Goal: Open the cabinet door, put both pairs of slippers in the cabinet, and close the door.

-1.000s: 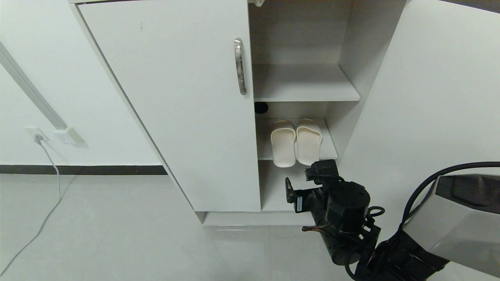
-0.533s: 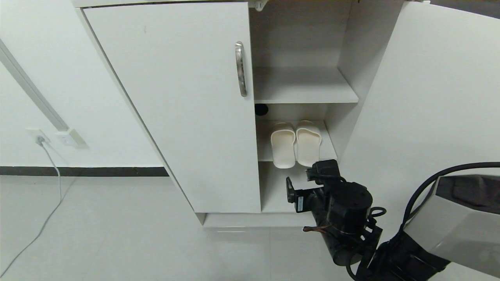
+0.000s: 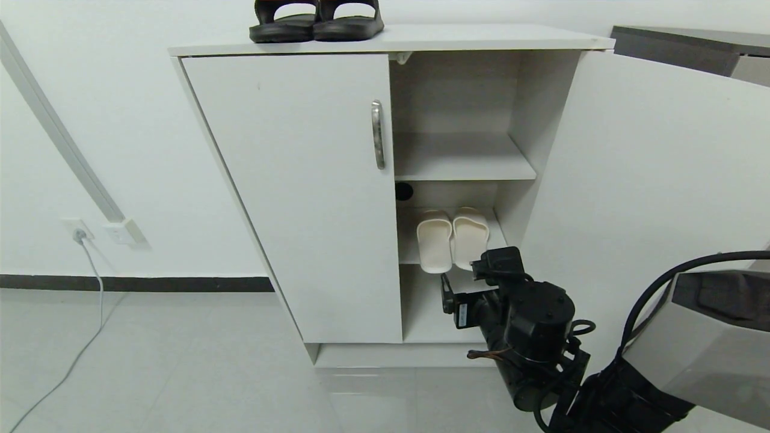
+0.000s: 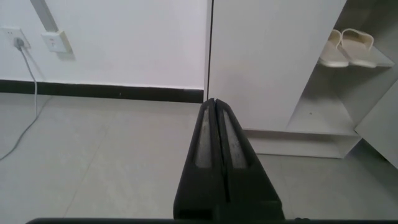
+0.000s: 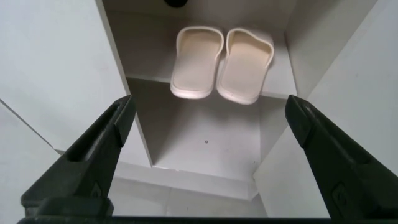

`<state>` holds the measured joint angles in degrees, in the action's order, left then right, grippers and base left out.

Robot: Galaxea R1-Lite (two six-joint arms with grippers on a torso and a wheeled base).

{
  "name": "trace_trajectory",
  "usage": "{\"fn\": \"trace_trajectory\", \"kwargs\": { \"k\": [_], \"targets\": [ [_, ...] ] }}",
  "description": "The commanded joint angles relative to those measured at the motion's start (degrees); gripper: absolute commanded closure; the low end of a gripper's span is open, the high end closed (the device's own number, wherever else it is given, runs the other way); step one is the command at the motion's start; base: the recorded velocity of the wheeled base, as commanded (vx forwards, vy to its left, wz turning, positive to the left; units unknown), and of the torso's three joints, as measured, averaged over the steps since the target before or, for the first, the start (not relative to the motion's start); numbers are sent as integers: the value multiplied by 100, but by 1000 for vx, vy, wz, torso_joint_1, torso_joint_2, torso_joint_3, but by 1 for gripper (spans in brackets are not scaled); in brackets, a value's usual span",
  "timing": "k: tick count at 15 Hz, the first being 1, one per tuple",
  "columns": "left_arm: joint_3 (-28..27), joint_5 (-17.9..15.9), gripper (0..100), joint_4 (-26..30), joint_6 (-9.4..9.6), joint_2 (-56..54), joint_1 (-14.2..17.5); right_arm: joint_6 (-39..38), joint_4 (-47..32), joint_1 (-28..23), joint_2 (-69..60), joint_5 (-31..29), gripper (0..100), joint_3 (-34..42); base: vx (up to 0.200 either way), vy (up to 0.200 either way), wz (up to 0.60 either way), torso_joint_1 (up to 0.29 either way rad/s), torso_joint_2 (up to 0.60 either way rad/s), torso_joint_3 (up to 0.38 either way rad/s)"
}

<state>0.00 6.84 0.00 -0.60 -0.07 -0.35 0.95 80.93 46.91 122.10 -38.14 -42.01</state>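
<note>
A pair of white slippers [image 3: 451, 237] [image 5: 222, 61] [image 4: 351, 46] lies side by side on the middle shelf of the white cabinet [image 3: 463, 162], toes inward. A pair of black slippers [image 3: 317, 21] rests on the cabinet's top. The right door [image 3: 649, 180] is swung open; the left door [image 3: 289, 192] with its metal handle [image 3: 377, 135] is closed. My right gripper [image 3: 472, 278] [image 5: 209, 106] hangs open and empty in front of the cabinet opening, just below the white slippers. My left gripper [image 4: 214, 106] is shut and empty, low over the floor left of the cabinet.
A wall socket with a grey cable [image 3: 75, 231] sits on the wall at the left, the cable trailing onto the tiled floor [image 3: 180, 373]. A slanted conduit [image 3: 54, 126] runs down the wall. The upper shelf [image 3: 463, 157] and bottom compartment [image 3: 427, 316] hold nothing.
The head camera has moved back and up, so the cabinet top and the black slippers now show. My right gripper stays open at the same spot in the picture.
</note>
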Motion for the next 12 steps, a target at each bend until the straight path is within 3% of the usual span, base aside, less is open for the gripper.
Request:
{"fn": "trace_trajectory", "kwargs": {
  "k": [1,10,12],
  "targets": [
    [0,2,100,0,-2,7,0,2,37,2,-2,0,0,35,0,0,0,-2,-2,51],
    [0,2,100,0,-2,7,0,116,177,2,15,18,0,114,0,0,0,0,0,0],
    [0,2,100,0,-2,7,0,107,186,2,15,18,0,114,0,200,0,0,2,2]
  ]
}}
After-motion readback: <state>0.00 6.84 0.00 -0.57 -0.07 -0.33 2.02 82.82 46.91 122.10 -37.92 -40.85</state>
